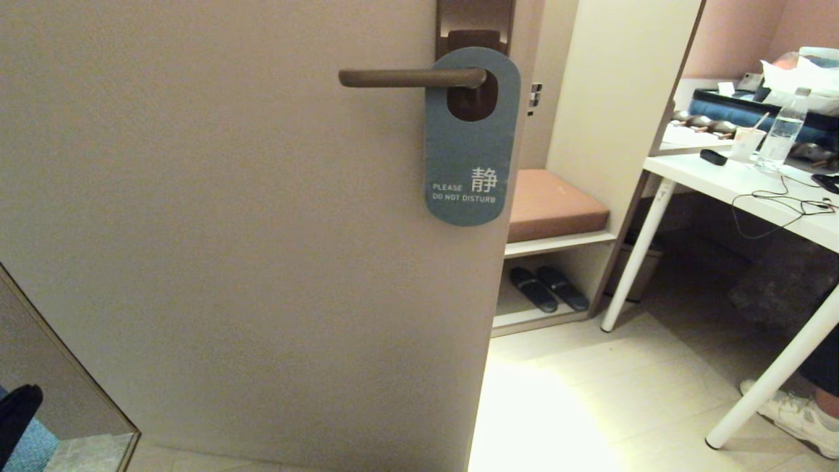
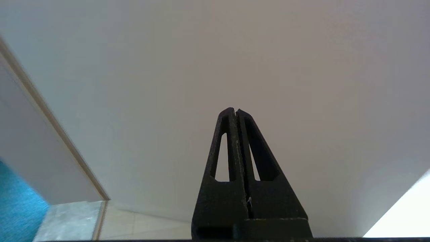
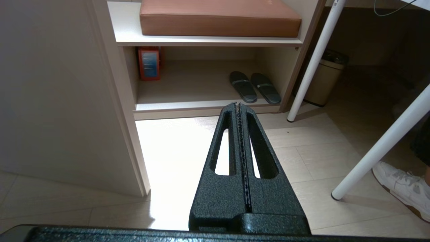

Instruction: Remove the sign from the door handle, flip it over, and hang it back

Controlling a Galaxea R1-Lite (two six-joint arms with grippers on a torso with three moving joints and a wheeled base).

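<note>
Sign (image 1: pixel 470 141) blue-face out on door handle (image 1: pixel 413 78); wrist views: left tool (image 2: pixel 234 111), right tool (image 3: pixel 238 105) closed.

The sign (image 1: pixel 470 154) hangs upright on the handle (image 1: pixel 409 78) by its round hole — slate-blue face out, reading "PLEASE DO NOT DISTURB". The handle — a slim brown lever — lies level.
</note>
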